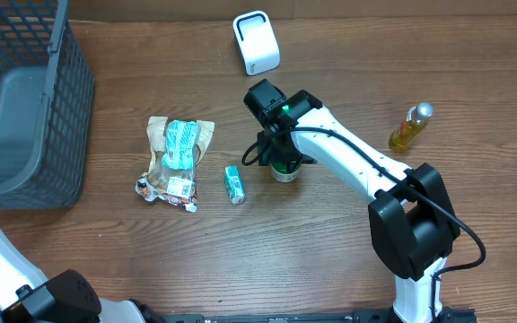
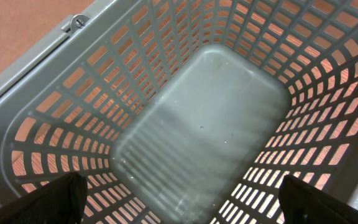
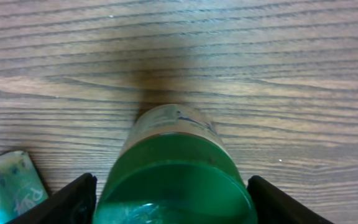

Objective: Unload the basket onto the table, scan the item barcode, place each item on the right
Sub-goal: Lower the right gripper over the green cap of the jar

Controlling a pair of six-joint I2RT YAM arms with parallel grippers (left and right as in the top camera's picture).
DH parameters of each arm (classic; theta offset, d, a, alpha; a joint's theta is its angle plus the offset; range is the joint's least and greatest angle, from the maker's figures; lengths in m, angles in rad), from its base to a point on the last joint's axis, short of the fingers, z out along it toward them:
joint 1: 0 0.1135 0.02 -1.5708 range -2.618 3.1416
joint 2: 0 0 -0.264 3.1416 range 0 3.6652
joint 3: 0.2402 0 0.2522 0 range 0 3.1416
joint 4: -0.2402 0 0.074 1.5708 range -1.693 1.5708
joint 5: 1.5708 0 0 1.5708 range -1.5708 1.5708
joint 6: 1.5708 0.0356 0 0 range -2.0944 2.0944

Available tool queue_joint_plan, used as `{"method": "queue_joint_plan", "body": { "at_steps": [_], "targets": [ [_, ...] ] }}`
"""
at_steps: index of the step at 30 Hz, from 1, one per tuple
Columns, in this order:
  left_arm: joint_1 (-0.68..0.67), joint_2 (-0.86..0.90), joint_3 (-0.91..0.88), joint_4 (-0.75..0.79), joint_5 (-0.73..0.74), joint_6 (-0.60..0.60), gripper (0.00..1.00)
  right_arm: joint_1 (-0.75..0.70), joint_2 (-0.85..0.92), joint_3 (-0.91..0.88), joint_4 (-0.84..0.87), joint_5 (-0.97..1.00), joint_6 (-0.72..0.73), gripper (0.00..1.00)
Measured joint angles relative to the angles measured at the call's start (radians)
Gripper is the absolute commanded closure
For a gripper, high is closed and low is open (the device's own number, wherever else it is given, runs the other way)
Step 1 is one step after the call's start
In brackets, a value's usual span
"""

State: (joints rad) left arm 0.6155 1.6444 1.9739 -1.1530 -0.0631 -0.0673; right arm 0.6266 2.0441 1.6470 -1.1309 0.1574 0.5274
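On my right wrist view the right gripper [image 3: 178, 205] straddles the green-lidded jar [image 3: 174, 168], one finger [image 3: 73, 200] at each side of the lid. Both sit so close to it that I cannot tell whether they are pressing on it or just short of contact. The jar stands upright on the wooden table [image 1: 330, 242], near the middle, with a small green packet [image 1: 233, 183] lying just to one side and a crumpled snack bag [image 1: 178, 161] beyond that. A white box-shaped scanner [image 1: 256, 41] stands at the far edge, well apart from the jar. A yellow bottle [image 1: 411, 127] lies on the other side of the arm. My left gripper [image 2: 188, 200] hangs over the grey basket [image 2: 61, 106] with its jaws spread wide, nothing between them — only the basket's floor below.
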Motion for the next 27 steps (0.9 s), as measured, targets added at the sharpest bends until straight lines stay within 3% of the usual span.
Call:
{"method": "queue_joint_plan", "body": {
  "at_steps": [10,22,25,27],
  "targets": [
    [0.0,0.0,0.0,0.0,0.0,0.0,0.0,0.0,0.005,0.0,-0.011,0.007,0.002,0.39],
    [0.0,0.0,0.0,0.0,0.0,0.0,0.01,0.002,0.005,0.0,-0.041,0.034,0.004,0.37],
    [0.0,0.0,0.0,0.0,0.0,0.0,0.01,0.002,0.005,0.0,-0.041,0.034,0.005,0.32],
    [0.0,0.0,0.0,0.0,0.0,0.0,0.0,0.002,0.005,0.0,-0.041,0.038,0.008,0.23]
  ]
}}
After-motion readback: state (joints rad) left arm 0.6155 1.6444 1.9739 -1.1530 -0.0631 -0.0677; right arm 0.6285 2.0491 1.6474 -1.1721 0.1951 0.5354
